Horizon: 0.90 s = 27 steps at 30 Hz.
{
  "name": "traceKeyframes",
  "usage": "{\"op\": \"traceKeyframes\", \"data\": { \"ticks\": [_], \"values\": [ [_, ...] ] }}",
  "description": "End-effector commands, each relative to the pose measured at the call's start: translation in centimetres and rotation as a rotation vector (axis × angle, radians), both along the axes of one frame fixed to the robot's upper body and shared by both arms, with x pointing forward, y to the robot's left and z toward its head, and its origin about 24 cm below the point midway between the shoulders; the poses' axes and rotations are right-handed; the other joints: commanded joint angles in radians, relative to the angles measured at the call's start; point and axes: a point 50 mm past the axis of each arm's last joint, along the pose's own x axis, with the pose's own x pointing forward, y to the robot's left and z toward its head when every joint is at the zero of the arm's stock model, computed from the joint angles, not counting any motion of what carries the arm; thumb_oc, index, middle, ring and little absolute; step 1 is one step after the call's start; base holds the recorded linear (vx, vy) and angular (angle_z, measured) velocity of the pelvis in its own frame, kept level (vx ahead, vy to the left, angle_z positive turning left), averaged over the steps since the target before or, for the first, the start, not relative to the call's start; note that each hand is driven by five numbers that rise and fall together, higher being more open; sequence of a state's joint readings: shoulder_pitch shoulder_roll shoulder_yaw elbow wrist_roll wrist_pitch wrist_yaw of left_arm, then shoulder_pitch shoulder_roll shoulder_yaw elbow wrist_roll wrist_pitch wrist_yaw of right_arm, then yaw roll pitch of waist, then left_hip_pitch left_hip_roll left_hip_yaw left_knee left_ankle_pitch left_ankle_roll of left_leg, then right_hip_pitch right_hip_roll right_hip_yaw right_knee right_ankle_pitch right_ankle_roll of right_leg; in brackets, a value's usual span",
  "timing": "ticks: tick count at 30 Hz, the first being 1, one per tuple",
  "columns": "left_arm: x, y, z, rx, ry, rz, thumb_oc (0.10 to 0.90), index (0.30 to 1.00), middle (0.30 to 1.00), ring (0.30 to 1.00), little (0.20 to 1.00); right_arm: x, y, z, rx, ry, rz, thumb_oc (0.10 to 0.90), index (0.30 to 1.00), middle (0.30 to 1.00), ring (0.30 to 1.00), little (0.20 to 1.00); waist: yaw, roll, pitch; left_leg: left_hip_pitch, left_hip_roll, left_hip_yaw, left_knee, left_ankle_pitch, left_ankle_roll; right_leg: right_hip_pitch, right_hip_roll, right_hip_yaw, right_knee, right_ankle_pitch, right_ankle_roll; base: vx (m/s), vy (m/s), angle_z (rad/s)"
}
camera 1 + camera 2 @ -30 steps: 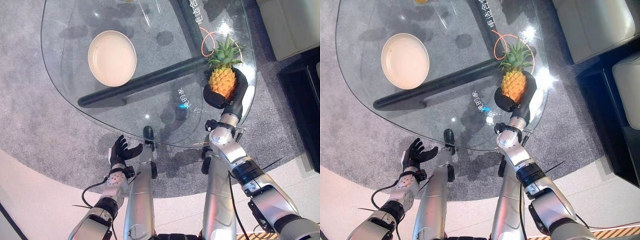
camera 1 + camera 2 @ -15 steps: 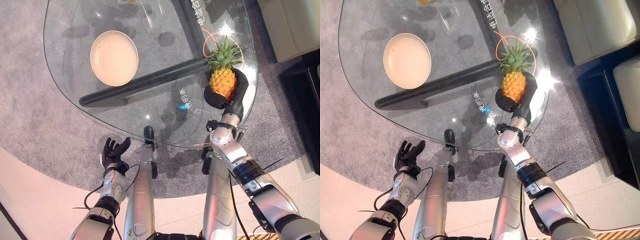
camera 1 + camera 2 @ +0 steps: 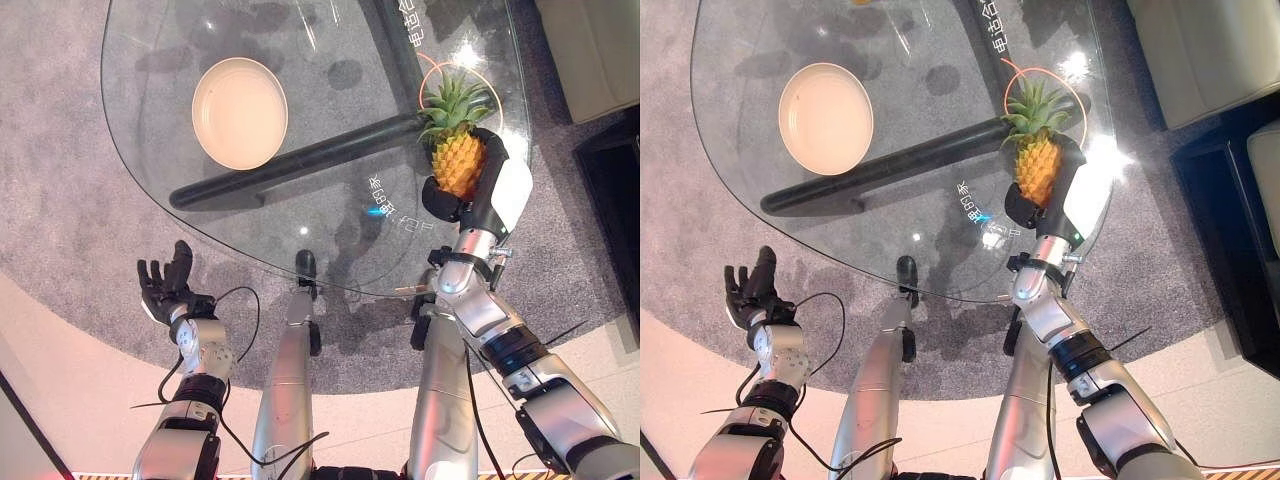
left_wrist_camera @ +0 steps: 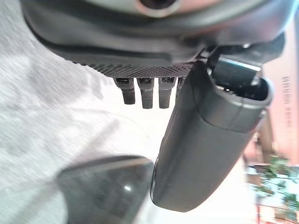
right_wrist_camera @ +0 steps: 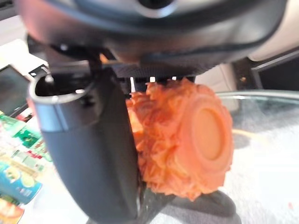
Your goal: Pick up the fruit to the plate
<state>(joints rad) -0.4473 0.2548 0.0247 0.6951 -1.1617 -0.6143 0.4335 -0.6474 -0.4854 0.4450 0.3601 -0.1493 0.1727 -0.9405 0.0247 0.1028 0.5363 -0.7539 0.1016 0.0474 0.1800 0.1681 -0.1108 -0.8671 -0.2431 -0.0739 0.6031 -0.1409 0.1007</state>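
Right hand (image 3: 470,195) around pineapple (image 3: 457,160); plate (image 3: 240,112) bare

The right hand (image 3: 1048,195) is wrapped round the pineapple (image 3: 1036,165) at the glass desk (image 3: 940,150) edge, the leafy crown pointing away from the wrist; the cream plate (image 3: 826,118) lies well apart on the far side of the desk; the left hand (image 3: 750,292), fingers straight, hangs over the grey carpet (image 3: 700,240).

There was one pineapple (image 3: 458,160), one plate (image 3: 239,113), one glass table (image 3: 330,215) and two hands.
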Motion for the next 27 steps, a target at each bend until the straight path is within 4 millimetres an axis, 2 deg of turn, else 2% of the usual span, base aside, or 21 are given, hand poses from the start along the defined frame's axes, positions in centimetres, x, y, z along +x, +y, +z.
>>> {"op": "traceKeyframes", "data": {
  "ticks": [1, 2, 4, 7, 8, 12, 20, 27],
  "values": [
    [-0.8, 4.3, 4.4, 0.158, -0.139, 0.211, 0.800, 0.900, 0.900, 0.900, 0.900, -1.3, 1.2, 5.5, -0.113, -0.334, 0.062, 0.100, 0.300, 0.300, 0.300, 0.200, -0.008, 0.015, -0.016, -0.010, -0.057, 0.016, 0.100, -0.114, 0.037, 0.033, 0.053, -0.049, -0.155, 0.083, -0.016, 0.00, 0.000, 0.00],
    [-0.5, 4.2, 6.0, 0.195, -0.184, 0.214, 0.800, 0.900, 0.900, 0.900, 0.900, -1.5, 1.2, 6.0, -0.144, -0.364, 0.066, 0.100, 0.300, 0.300, 0.300, 0.200, -0.007, 0.016, -0.016, -0.011, -0.057, 0.016, 0.102, -0.116, 0.037, 0.032, 0.051, -0.047, -0.153, 0.082, -0.015, 0.00, 0.000, 0.00],
    [-0.4, 4.2, 6.8, 0.217, -0.207, 0.214, 0.800, 0.900, 0.900, 0.900, 0.900, -1.6, 1.1, 6.3, -0.160, -0.379, 0.068, 0.100, 0.300, 0.300, 0.300, 0.200, -0.007, 0.017, -0.016, -0.011, -0.057, 0.017, 0.103, -0.118, 0.036, 0.032, 0.049, -0.047, -0.153, 0.081, -0.014, 0.00, 0.000, 0.00],
    [0.1, 3.2, 10.0, 0.316, -0.302, 0.187, 0.800, 0.900, 0.900, 0.900, 0.900, -1.8, 1.0, 7.2, -0.199, -0.422, 0.076, 0.100, 0.300, 0.300, 0.300, 0.200, -0.007, 0.021, -0.016, -0.011, -0.056, 0.020, 0.102, -0.121, 0.035, 0.032, 0.046, -0.046, -0.156, 0.081, -0.011, 0.00, 0.000, 0.00],
    [0.2, 2.9, 10.4, 0.334, -0.323, 0.176, 0.800, 0.900, 0.900, 0.900, 0.900, -1.9, 1.0, 7.4, -0.208, -0.431, 0.078, 0.100, 0.300, 0.300, 0.300, 0.200, -0.007, 0.021, -0.016, -0.011, -0.056, 0.020, 0.101, -0.121, 0.035, 0.033, 0.046, -0.046, -0.157, 0.081, -0.011, 0.00, 0.000, 0.00],
    [0.4, 0.3, 13.7, 0.452, -0.472, 0.059, 0.800, 0.900, 0.900, 0.900, 0.900, -2.2, 1.1, 8.1, -0.263, -0.482, 0.097, 0.100, 0.300, 0.300, 0.300, 0.200, -0.002, 0.022, -0.016, -0.012, -0.057, 0.022, 0.099, -0.124, 0.036, 0.040, 0.042, -0.049, -0.169, 0.087, -0.007, 0.00, -0.019, 0.00],
    [0.8, -4.3, 16.8, 0.580, -0.647, -0.272, 0.800, 0.900, 0.900, 0.900, 0.900, -2.9, 2.2, 9.3, -0.330, -0.553, 0.144, 0.100, 0.300, 0.300, 0.300, 0.200, 0.001, 0.013, -0.016, -0.007, -0.057, 0.022, 0.086, -0.125, 0.041, 0.057, 0.043, -0.060, -0.191, 0.101, 0.003, 0.00, -0.030, 0.00],
    [1.7, -6.2, 17.6, 0.592, -0.664, -0.458, 0.800, 0.900, 0.900, 0.900, 0.900, -3.4, 3.4, 10.3, -0.368, -0.585, 0.218, 0.100, 0.300, 0.300, 0.300, 0.200, -0.007, 0.007, -0.016, 0.005, -0.055, 0.028, 0.076, -0.122, 0.042, 0.070, 0.041, -0.064, -0.209, 0.113, 0.010, 0.00, 0.000, 0.00]
  ]
}}
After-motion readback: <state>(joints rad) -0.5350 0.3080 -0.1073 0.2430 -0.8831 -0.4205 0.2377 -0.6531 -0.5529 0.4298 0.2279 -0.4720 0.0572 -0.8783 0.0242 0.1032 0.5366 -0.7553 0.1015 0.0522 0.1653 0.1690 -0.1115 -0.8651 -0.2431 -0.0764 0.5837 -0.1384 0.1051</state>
